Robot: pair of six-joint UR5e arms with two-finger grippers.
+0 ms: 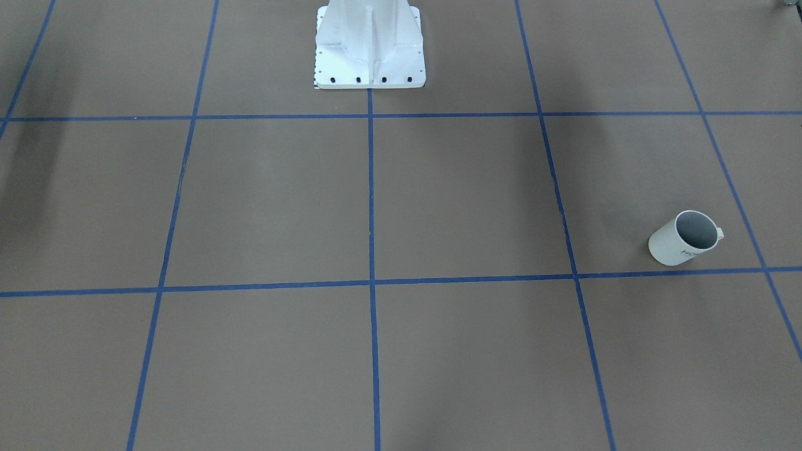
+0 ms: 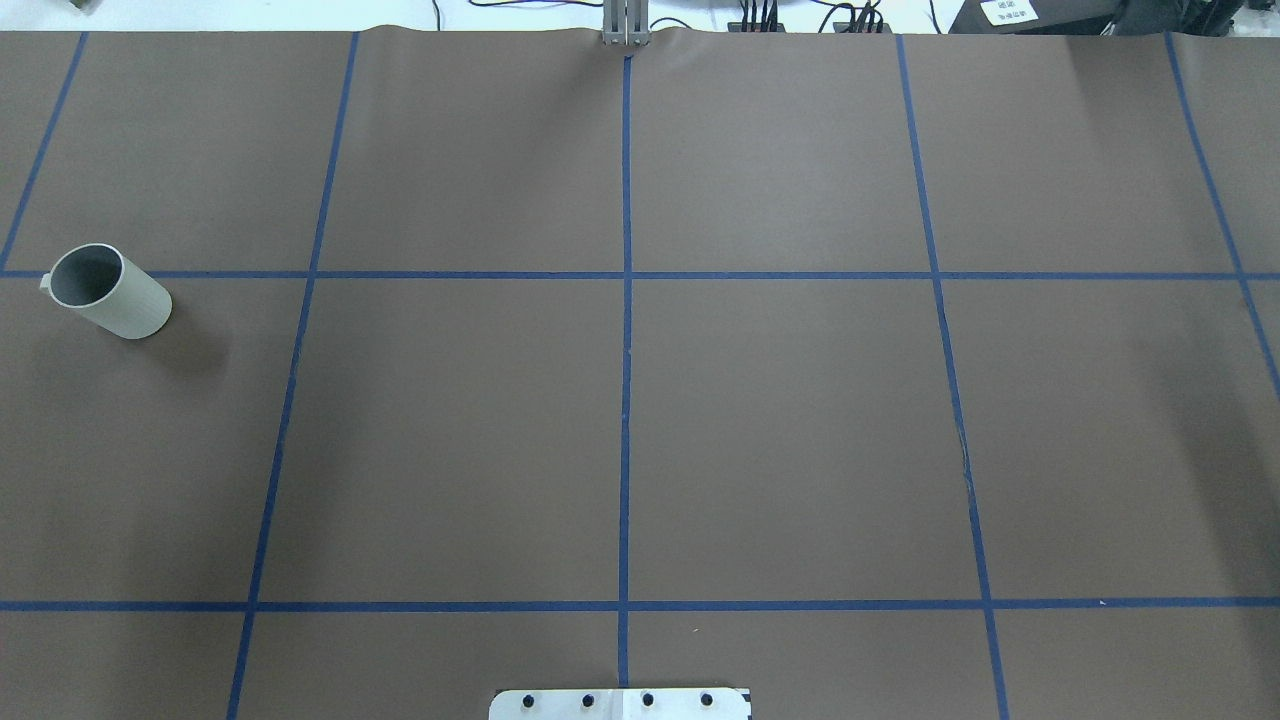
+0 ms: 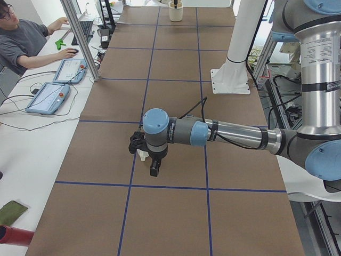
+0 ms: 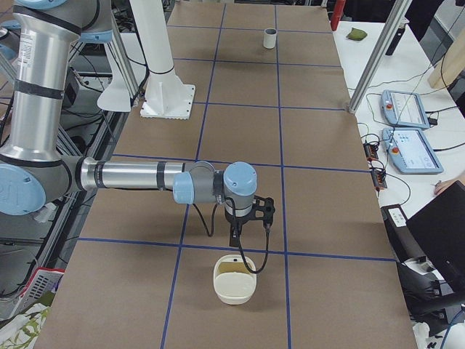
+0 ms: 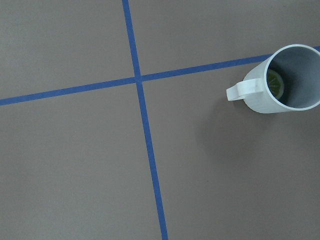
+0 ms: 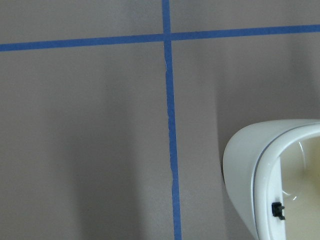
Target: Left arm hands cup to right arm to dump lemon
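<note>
The white cup (image 2: pixel 108 292) stands upright on the brown table at the robot's far left, and it also shows in the front-facing view (image 1: pixel 686 238) and far off in the exterior right view (image 4: pixel 269 38). In the left wrist view the cup (image 5: pixel 260 100) sits at the upper right with the yellowish-green lemon (image 5: pixel 275 82) inside it. The left gripper (image 3: pixel 137 144) hovers over the cup, which is mostly hidden behind it. The right gripper (image 4: pixel 254 209) hangs above the table near a bowl. I cannot tell whether either gripper is open or shut. Neither holds anything.
A cream bowl (image 4: pixel 234 287) sits on the table at the robot's right end, its rim in the right wrist view (image 6: pixel 250 170). The white robot pedestal (image 1: pixel 369 50) stands at the table's back edge. Operators' tablets (image 3: pixel 48 96) lie beside the table.
</note>
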